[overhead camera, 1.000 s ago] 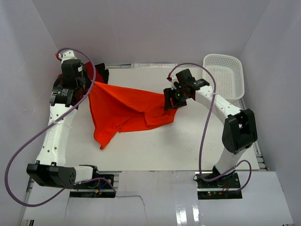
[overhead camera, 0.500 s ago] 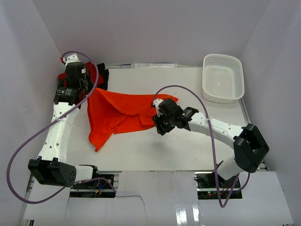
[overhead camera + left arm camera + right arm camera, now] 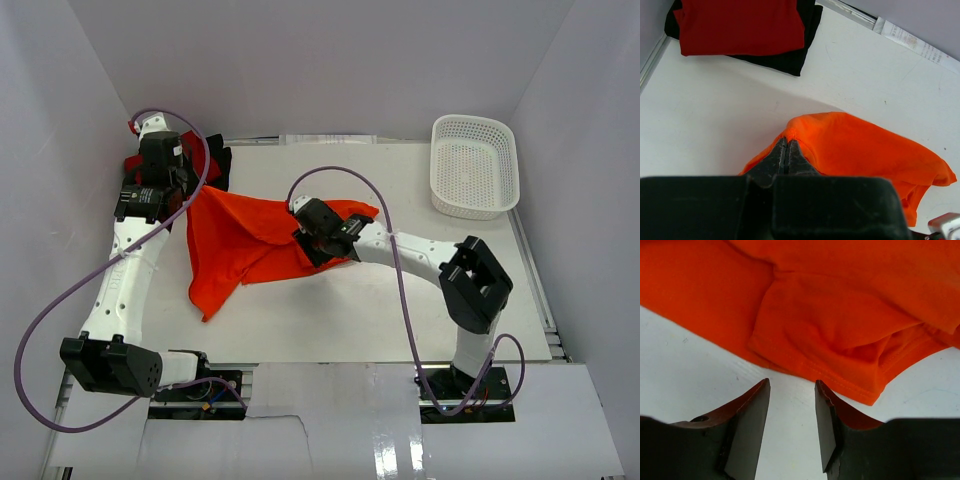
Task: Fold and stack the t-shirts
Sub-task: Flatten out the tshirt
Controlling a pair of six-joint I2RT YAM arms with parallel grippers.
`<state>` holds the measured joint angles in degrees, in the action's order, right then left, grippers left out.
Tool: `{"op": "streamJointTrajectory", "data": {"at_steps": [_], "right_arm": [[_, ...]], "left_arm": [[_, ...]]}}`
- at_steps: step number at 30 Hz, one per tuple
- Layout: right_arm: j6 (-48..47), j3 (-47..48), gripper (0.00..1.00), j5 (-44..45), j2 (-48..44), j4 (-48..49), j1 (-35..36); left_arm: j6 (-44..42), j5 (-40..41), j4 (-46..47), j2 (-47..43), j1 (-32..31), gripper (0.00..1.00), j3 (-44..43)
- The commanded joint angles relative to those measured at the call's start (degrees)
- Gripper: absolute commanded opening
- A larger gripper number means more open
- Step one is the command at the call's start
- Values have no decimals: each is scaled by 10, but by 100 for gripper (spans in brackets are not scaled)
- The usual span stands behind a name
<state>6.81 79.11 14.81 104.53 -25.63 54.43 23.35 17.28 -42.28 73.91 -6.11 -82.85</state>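
The bright orange t-shirt (image 3: 250, 235) lies crumpled on the table, with its left corner lifted. My left gripper (image 3: 187, 197) is shut on that corner, and the left wrist view shows the fingertips (image 3: 786, 142) pinching an orange fold (image 3: 855, 145). My right gripper (image 3: 308, 247) is open and empty, low over the table at the shirt's near hem (image 3: 840, 382), with bare table between its fingers (image 3: 752, 410). The crimson t-shirt (image 3: 740, 25) lies folded on the folded black t-shirt (image 3: 797, 52) at the back left corner (image 3: 215, 157).
A white perforated basket (image 3: 474, 119) stands at the back right. White walls close in the table on the left, back and right. The right arm's purple cable (image 3: 335, 175) loops above the shirt.
My right gripper has left the shirt's right corner and swung left and down to the near hem, open. The shirt's right side still lies on the table. The left gripper shifted slightly, still holding.
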Motion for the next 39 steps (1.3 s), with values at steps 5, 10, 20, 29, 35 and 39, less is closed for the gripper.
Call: {"op": "streamJointTrajectory", "data": {"at_steps": [5,10,20,29,35,39], "right_arm": [[-14,85,48,-9,46,-27,-15],[11,83,46,8,61,-36,-27],[36,27,46,-130,9,-18,-162],[110,-77,42,-277,-33,48,-235],[150,-148,41,-338,-49,113,-267],[186,-199,41,-388,-65,178,-299]], "left_arm": [[-4,-1,6,-19,3,1,2],[-6,4,4,-18,5,1,1],[-7,-2,4,-21,7,1,4],[-4,-9,4,-21,7,1,9],[-4,-12,4,-19,7,1,8],[-6,-11,4,-19,7,1,9]]}}
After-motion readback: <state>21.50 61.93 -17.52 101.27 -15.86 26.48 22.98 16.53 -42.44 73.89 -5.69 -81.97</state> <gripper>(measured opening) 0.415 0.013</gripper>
